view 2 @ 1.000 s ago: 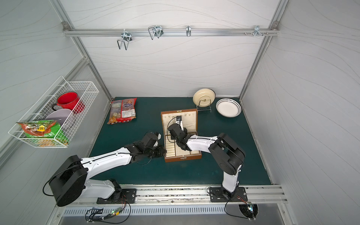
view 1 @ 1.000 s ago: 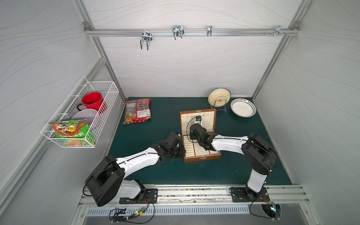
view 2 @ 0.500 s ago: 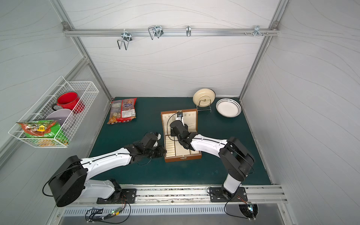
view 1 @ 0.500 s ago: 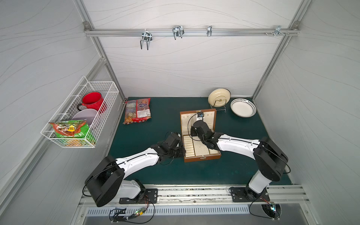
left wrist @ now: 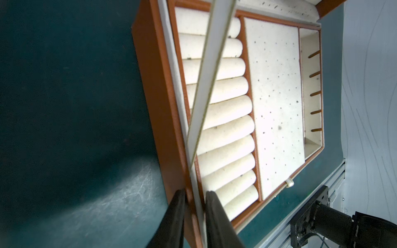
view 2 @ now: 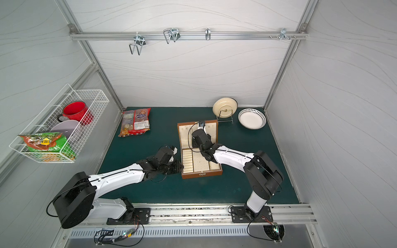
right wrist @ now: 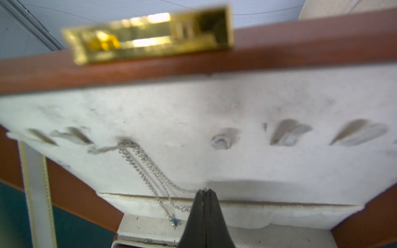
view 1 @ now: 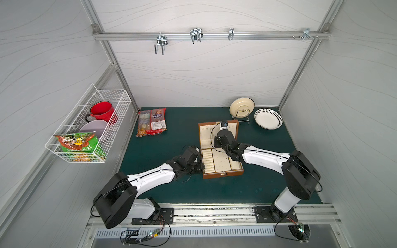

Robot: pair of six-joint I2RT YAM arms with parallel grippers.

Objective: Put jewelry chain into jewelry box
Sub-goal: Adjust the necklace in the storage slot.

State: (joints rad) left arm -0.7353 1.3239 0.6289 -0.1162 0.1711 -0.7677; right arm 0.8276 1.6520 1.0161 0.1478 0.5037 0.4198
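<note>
Right claw [right wrist: 205, 191], tips pressed together, pinches the thin silver necklace chain [right wrist: 148, 171] — hung on a hook [right wrist: 126, 142] in the cream-lined lid [right wrist: 279, 103] of the brown hinged wooden jewelry box [view 1: 223, 175]. Left claw [left wrist: 194, 193] clamps the box's side-wall rim — open green desk [view 1: 154, 148] all round.

One chain [right wrist: 146, 183], one box [view 1: 223, 172], three dishes [view 1: 241, 106] [view 1: 268, 118].

Bright, even and soft-shadowed in both top views, with straight lines still straight at the edges. In the wrist views — shows the jewelry box [left wrist: 277, 96] lining's marks and shading, leaves the green mat [left wrist: 64, 85] murky, blurs the gold clasp [right wrist: 148, 34].
</note>
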